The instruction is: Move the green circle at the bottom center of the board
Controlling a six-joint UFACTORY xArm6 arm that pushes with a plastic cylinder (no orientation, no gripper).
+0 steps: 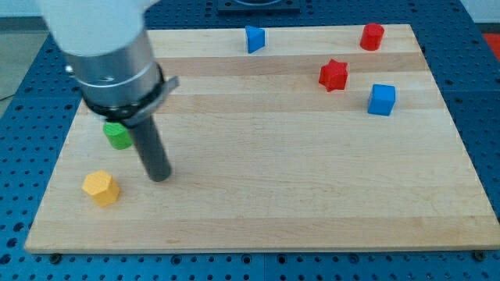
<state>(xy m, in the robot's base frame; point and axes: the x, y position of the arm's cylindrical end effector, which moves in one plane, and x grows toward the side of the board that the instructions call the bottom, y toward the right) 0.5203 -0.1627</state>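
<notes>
green circle [118, 135] | small, round, half hidden | my tip [159, 177] just right

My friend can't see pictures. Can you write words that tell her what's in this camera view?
My tip rests on a wooden board, just right of and below a green circle block near the view's left. A yellow block sits at the lower left; a blue triangle, red cylinder, red star and blue cube lie toward the top right.
</notes>
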